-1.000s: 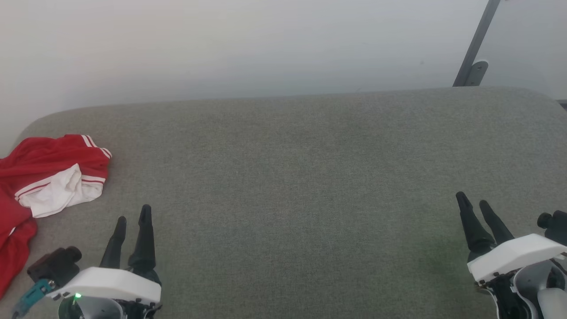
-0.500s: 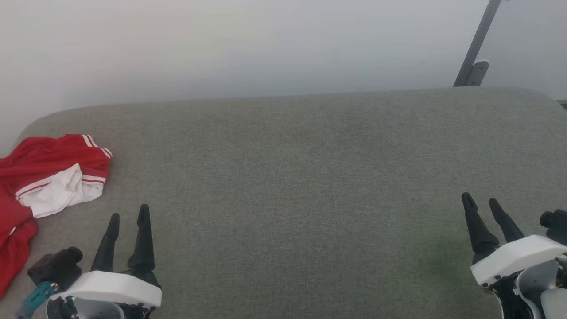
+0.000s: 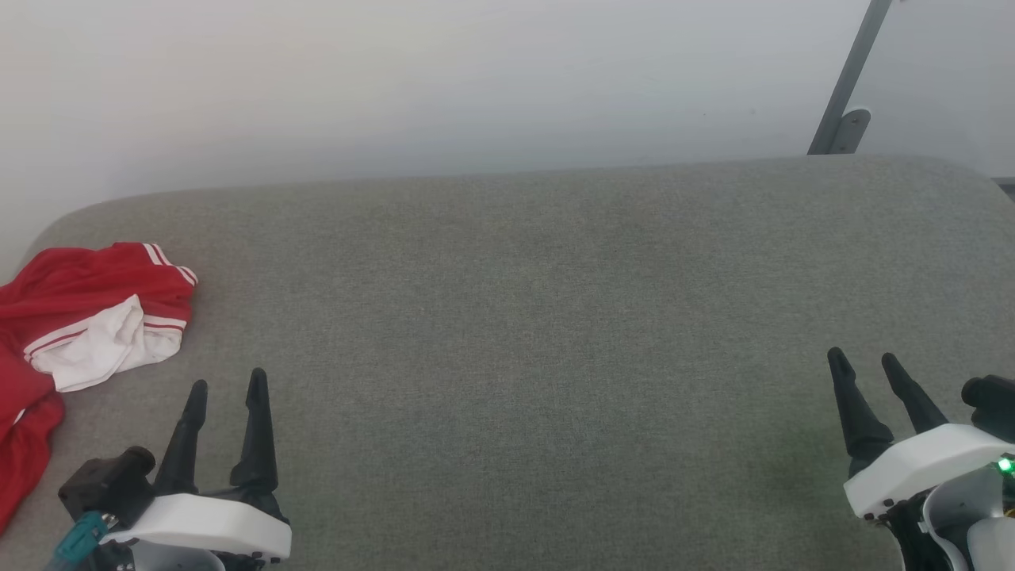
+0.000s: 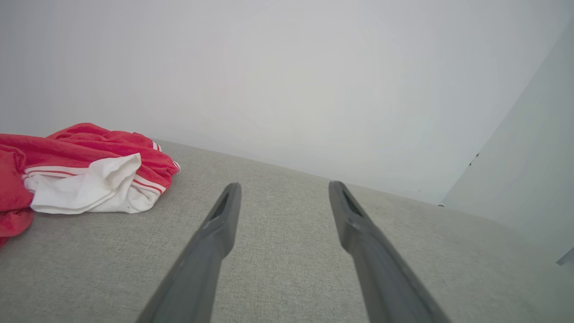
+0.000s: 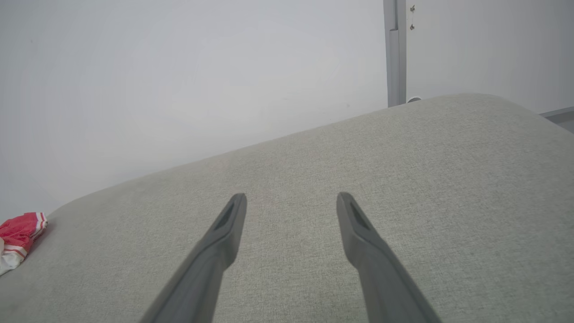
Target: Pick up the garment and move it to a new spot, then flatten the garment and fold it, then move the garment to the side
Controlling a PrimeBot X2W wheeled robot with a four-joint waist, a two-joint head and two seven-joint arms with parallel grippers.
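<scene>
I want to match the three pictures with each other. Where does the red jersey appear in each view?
Head view: the red jersey lies crumpled at the left edge, ahead and to the left of the left gripper.
Left wrist view: at the left side, beside the fingers.
Right wrist view: a small piece at the far left edge.
Shared landmark: the grey cushion, whose far edge meets the white wall.

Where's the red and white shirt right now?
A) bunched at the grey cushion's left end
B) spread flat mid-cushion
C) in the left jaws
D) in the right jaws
A: the garment lies crumpled at the left end of the cushion, while the left gripper and right gripper have open, empty jaws.
</scene>
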